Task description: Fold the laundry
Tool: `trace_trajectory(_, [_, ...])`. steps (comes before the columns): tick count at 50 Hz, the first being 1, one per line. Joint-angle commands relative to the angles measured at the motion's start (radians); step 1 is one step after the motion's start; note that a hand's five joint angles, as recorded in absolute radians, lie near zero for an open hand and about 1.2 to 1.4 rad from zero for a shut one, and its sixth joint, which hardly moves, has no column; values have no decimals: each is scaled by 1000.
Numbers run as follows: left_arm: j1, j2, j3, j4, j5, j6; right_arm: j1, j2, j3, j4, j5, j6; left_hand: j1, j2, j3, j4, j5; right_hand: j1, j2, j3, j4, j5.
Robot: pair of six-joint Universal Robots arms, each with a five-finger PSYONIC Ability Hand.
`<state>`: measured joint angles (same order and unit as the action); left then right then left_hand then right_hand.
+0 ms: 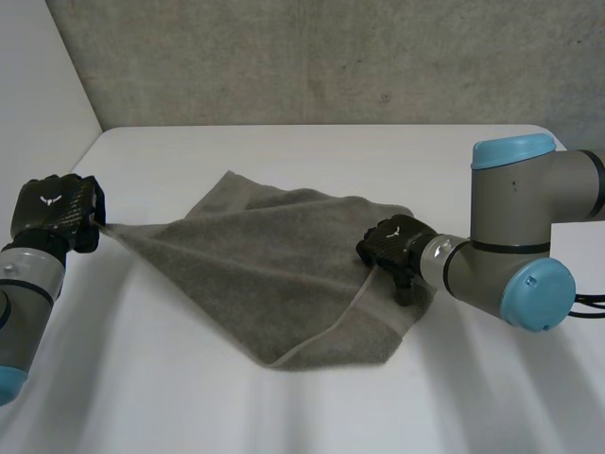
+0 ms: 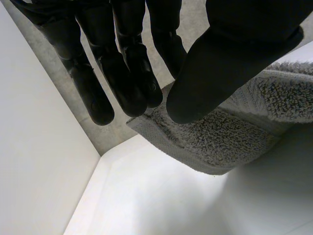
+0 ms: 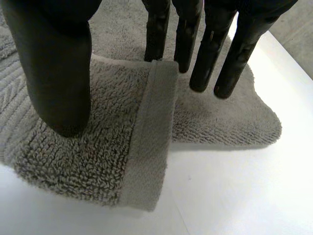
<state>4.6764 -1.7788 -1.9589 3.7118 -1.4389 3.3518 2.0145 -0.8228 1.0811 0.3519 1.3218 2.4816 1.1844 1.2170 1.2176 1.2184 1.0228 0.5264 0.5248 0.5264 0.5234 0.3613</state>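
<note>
A grey towel (image 1: 274, 274) lies partly folded and rumpled on the white table (image 1: 284, 416). My left hand (image 1: 57, 213) is at the towel's left corner, held well above the table. In the left wrist view its thumb (image 2: 220, 63) and fingers (image 2: 132, 83) pinch that corner of the towel (image 2: 220, 137). My right hand (image 1: 392, 244) rests at the towel's right edge. In the right wrist view its thumb (image 3: 54, 73) is over a hemmed corner of the towel (image 3: 98, 161). Its straight fingers (image 3: 230, 54) reach past the hem, apart from the thumb.
A concrete wall (image 1: 331, 57) runs behind the table's far edge and a white side wall (image 1: 38, 95) stands at the left. Bare table surrounds the towel at the front and back. My right arm's elbow (image 1: 529, 284) hangs over the table's right side.
</note>
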Motion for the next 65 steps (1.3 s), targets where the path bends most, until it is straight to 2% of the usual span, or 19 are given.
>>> trace_trajectory(1, [1, -1, 0, 0, 0, 0, 3, -9, 2, 10, 4, 0, 212, 179, 179, 178, 199, 241, 243, 241, 244, 232])
trace_trajectory(3, [1, -1, 0, 0, 0, 0, 4, -10, 2, 12, 5, 0, 212, 179, 179, 178, 199, 378, 379, 378, 381, 368])
trace_trajectory(5, [1, 1, 0, 0, 0, 2, 3, -16, 3, 16, 5, 5, 212, 179, 179, 178, 199, 751, 753, 751, 755, 742])
trace_trajectory(7, [1, -1, -2, 0, 0, 0, 3, -25, 2, 18, 7, 16, 212, 179, 179, 178, 199, 869, 870, 869, 872, 859])
trace_trajectory(19, [-2, 47, 67, 2, 0, 5, -53, -254, -47, -65, -6, 189, 212, 179, 179, 178, 199, 870, 871, 870, 873, 860])
trace_trajectory(22, [-12, 59, 115, 0, -2, 0, -69, -337, -79, -235, -6, 275, 212, 179, 179, 178, 199, 870, 871, 870, 873, 860])
trace_trajectory(24, [-22, 87, 229, -1, -17, -15, -80, -421, -58, -507, -1, 371, 212, 179, 179, 178, 199, 870, 871, 870, 873, 860])
trace_trajectory(27, [-51, 149, 338, 0, -31, -64, -94, -466, -18, -656, 4, 418, 212, 179, 179, 178, 199, 870, 871, 870, 873, 860])
trace_trajectory(29, [-59, 180, 380, 0, -50, -99, -140, -563, 83, -902, 13, 497, 212, 179, 179, 178, 199, 870, 871, 870, 873, 860])
trace_trajectory(31, [-61, 206, 411, 0, -72, -132, -160, -603, 135, -948, 14, 525, 212, 179, 179, 178, 199, 870, 871, 870, 873, 860])
trace_trajectory(35, [-58, 255, 419, -29, -92, -170, -189, -641, 198, -873, 0, 539, 212, 179, 179, 178, 199, 870, 871, 870, 873, 860])
trace_trajectory(37, [-56, 266, 387, -55, -91, -169, -192, -645, 249, -686, -42, 534, 212, 179, 179, 178, 199, 870, 871, 870, 873, 860])
trace_trajectory(38, [-56, 266, 387, -55, -91, -169, -192, -645, 249, -685, -42, 534, 212, 179, 179, 178, 199, 870, 871, 870, 873, 860])
trace_trajectory(40, [-55, 291, 307, -134, -59, -164, -195, -650, 307, -517, -114, 495, 212, 179, 179, 178, 199, 870, 871, 870, 873, 860])
trace_trajectory(46, [-35, 338, 255, -248, 43, -152, -209, -682, 365, -380, -170, 327, 212, 179, 179, 178, 199, 870, 871, 870, 873, 860])
trace_trajectory(48, [0, 383, 261, -312, 84, -149, -210, -760, 349, -334, -156, 240, 212, 179, 179, 178, 199, 870, 871, 870, 873, 860])
trace_trajectory(53, [54, 449, 325, -395, 104, -153, -218, -872, 240, -269, -106, 255, 212, 179, 179, 178, 199, 870, 871, 870, 873, 860])
trace_trajectory(62, [70, 446, 466, -538, 103, -153, -296, -863, -4, 39, -105, 263, 212, 179, 179, 178, 199, 870, 871, 870, 873, 860])
trace_trajectory(65, [70, 432, 465, -547, 104, -150, -310, -759, -53, 144, -125, 241, 212, 179, 179, 178, 199, 870, 871, 870, 873, 860])
